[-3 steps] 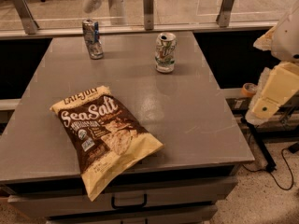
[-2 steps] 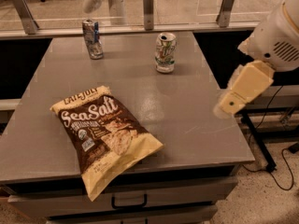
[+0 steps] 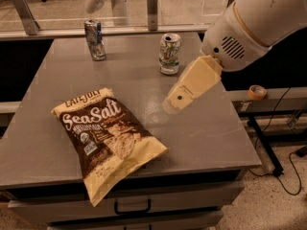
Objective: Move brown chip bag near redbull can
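The brown chip bag [image 3: 106, 139] lies flat on the grey table [image 3: 206, 133] at the front left, its lower end hanging slightly over the front edge. The redbull can [image 3: 95, 40] stands upright at the table's back left. My gripper [image 3: 173, 102] is at the end of the cream arm link reaching in from the upper right. It hovers over the table's middle, to the right of the bag and apart from it, holding nothing that I can see.
A white-and-green soda can [image 3: 170, 53] stands upright at the back centre, just behind my arm. A glass rail [image 3: 144, 30] runs behind the table. Drawers [image 3: 132, 206] sit below the front edge. A tape roll [image 3: 257, 92] and cables lie to the right.
My arm has swung in from the right edge to over the middle of the table, towards the bag. The bag and both cans have not moved.
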{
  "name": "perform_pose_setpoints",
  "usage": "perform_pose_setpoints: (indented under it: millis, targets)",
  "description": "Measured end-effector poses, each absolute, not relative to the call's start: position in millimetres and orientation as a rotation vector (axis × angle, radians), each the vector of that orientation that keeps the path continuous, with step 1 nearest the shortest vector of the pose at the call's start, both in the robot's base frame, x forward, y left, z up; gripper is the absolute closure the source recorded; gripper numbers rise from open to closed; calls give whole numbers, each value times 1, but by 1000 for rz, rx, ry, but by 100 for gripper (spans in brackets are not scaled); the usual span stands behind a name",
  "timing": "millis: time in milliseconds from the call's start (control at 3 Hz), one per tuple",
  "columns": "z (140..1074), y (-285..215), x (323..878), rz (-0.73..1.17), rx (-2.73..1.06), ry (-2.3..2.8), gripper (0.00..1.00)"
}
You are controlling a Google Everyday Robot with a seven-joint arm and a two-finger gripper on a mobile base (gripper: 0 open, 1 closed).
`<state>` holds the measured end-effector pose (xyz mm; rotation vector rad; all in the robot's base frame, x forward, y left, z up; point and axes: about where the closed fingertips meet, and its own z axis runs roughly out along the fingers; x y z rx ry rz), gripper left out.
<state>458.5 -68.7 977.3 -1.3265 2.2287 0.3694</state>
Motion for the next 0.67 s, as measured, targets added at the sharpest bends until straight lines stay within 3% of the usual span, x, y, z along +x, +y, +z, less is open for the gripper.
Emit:
perform_pose_setpoints:
  millis: [667]
  targets:
    - [973, -49, 454, 407, -1303, 2225, 0]
